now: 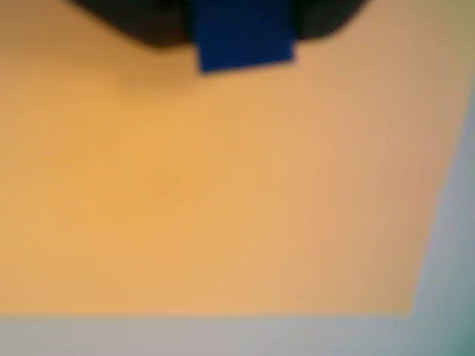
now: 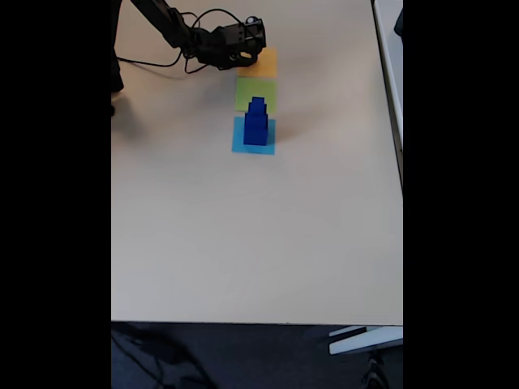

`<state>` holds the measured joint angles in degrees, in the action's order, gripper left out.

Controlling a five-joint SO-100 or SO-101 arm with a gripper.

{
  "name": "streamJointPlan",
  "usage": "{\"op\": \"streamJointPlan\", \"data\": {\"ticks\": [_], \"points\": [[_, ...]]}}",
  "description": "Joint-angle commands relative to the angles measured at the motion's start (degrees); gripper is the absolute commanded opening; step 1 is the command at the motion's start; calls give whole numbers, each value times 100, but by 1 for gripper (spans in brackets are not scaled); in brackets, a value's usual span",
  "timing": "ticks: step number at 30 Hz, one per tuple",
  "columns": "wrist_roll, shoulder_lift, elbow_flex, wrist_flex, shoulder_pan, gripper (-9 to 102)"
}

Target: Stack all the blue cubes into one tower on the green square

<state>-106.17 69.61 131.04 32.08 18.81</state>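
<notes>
step: I carry a cube [image 1: 243,38] clenched in the gripper [image 2: 248,55] over the orange square [image 1: 223,193] | tower [image 2: 256,126] sits on the light-blue square [image 2: 240,144] | next: I set the cube down and let it go on the orange square

Blue tower [image 2: 255,126] on light-blue square [image 2: 253,144], hand [image 2: 247,55] above orange square [image 2: 263,65]

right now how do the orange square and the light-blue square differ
The orange square lies farthest up the table in the fixed view, with the pincer over its edge; the light-blue square lies nearest and carries the blue cube tower. Both are flat patches flanking the green square.
</notes>
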Motion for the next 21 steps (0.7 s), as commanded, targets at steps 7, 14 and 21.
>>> {"op": "streamJointPlan", "data": {"ticks": [7,14,21], "points": [[141,0,-334,132,-9,0],[79,-53,-457,70,-53,0],[-97,-62,-501,-88,-97,0]]}}
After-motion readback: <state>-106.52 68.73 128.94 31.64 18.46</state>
